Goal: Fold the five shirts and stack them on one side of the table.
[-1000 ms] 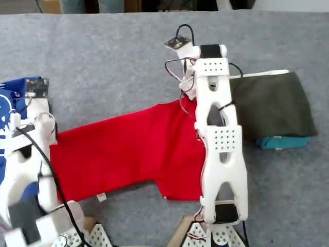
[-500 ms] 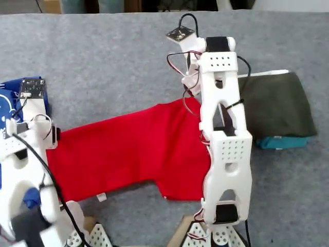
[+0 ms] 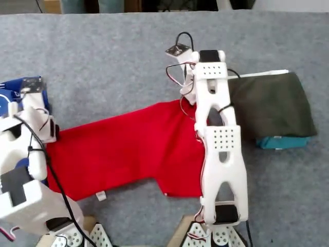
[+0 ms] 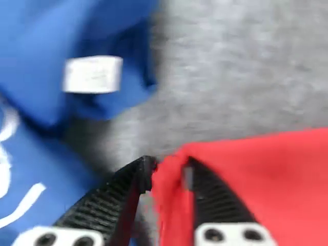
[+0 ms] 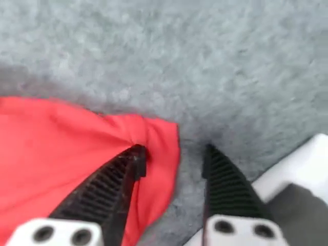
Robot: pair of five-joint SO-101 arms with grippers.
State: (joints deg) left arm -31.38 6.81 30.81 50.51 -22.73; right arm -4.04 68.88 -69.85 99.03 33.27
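A red shirt (image 3: pixel 128 149) lies spread flat across the middle of the grey table. My left gripper (image 3: pixel 49 135) is at the shirt's left edge. In the left wrist view this gripper (image 4: pixel 168 166) is closing on a fold of the red shirt (image 4: pixel 266 179). My right gripper (image 3: pixel 187 100) is at the shirt's far right corner. In the right wrist view it (image 5: pixel 174 152) stands open, and the corner of the red shirt (image 5: pixel 51 148) lies against one finger (image 5: pixel 123 179). A blue shirt (image 3: pixel 9 98) lies loose at the far left.
A folded dark green shirt (image 3: pixel 270 105) rests on a folded teal one (image 3: pixel 281 142) at the right side. The blue shirt (image 4: pixel 51 41) with a white label lies right beside the left gripper. Bare grey table (image 3: pixel 103 62) stretches along the back.
The right arm swung a little away to the right and came back to the red shirt's corner. The left arm shifted at the shirt's left edge, which crept slightly leftward.
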